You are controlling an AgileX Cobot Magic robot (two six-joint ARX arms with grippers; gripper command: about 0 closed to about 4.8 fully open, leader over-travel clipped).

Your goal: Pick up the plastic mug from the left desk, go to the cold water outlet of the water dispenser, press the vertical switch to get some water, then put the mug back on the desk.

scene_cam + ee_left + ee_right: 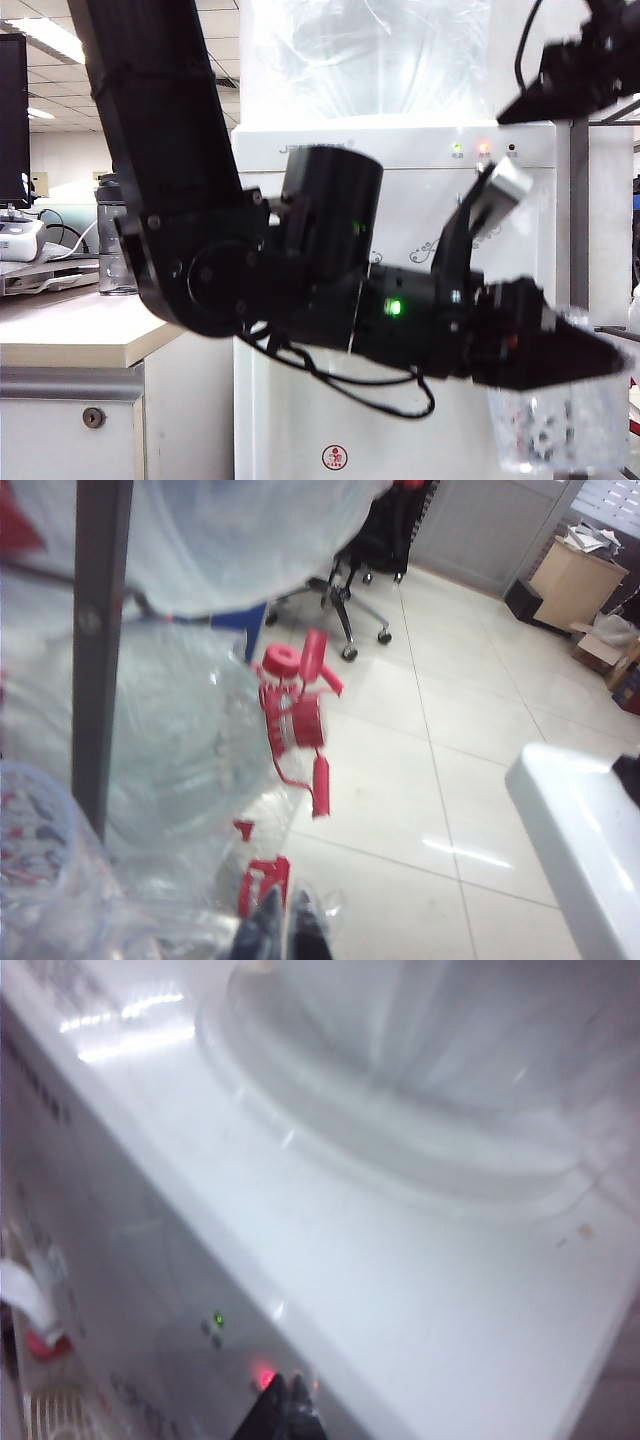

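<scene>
A blurred, close look down onto the flat white top of the water dispenser (330, 1250). A large clear water bottle (420, 1070) sits upturned in a raised round collar on that top. The dispenser's front face slopes away below, with a small green indicator light (218, 1318) and a glowing red indicator light (265, 1375) near its upper edge. The right gripper (287, 1400) shows as two dark fingertips pressed together, tips just beside the red light. A white tap with a red-pink ring (35, 1310) sits farther down the front.
</scene>
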